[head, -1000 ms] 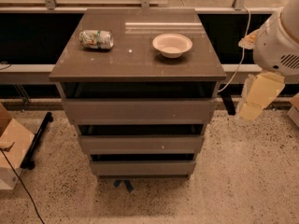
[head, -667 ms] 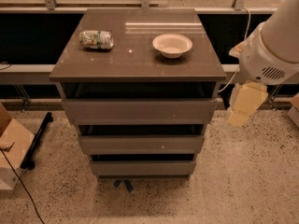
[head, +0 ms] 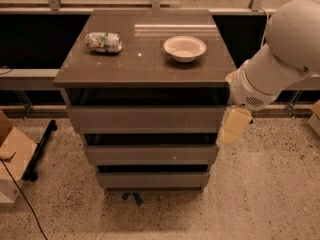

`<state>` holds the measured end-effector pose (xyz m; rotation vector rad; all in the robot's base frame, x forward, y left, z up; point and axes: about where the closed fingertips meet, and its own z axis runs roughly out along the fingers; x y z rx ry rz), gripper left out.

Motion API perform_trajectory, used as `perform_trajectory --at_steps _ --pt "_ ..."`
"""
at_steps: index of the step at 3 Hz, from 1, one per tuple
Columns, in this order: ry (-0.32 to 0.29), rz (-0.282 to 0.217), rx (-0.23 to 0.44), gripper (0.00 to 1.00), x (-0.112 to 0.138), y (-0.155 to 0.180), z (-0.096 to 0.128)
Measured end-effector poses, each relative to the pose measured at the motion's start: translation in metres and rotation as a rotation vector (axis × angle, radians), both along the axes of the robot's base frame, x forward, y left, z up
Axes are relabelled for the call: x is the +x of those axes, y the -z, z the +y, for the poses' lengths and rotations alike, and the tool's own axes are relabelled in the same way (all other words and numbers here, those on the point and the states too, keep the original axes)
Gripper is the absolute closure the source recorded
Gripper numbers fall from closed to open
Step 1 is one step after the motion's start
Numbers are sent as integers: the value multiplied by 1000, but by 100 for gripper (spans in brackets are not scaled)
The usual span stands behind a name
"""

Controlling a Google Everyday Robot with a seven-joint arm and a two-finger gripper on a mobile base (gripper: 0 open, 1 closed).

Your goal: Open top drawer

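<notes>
The top drawer is the uppermost of three grey-brown, handle-less fronts in a cabinet at the centre of the camera view. Its front sits flush, with a dark gap above it under the cabinet top. My white arm comes in from the upper right. My gripper, a cream-coloured piece, hangs down at the right end of the top drawer's front, close to or touching its corner. Two matching drawers lie below it.
On the cabinet top lie a crushed can and a white bowl. A cardboard box and a black stand foot sit on the speckled floor at left. Blue tape marks the floor in front.
My arm has swung left and closer to the cabinet. The gripper has moved from beside the cabinet to the right end of the top drawer's front. The drawers have not moved.
</notes>
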<state>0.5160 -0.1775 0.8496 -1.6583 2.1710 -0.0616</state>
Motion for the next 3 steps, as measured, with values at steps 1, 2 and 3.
perform_trajectory --at_steps 1,2,3 --pt "22 -25 64 0 45 56 -6" --pt "22 -24 65 0 46 58 -6" --pt "38 -8 47 0 46 66 -5"
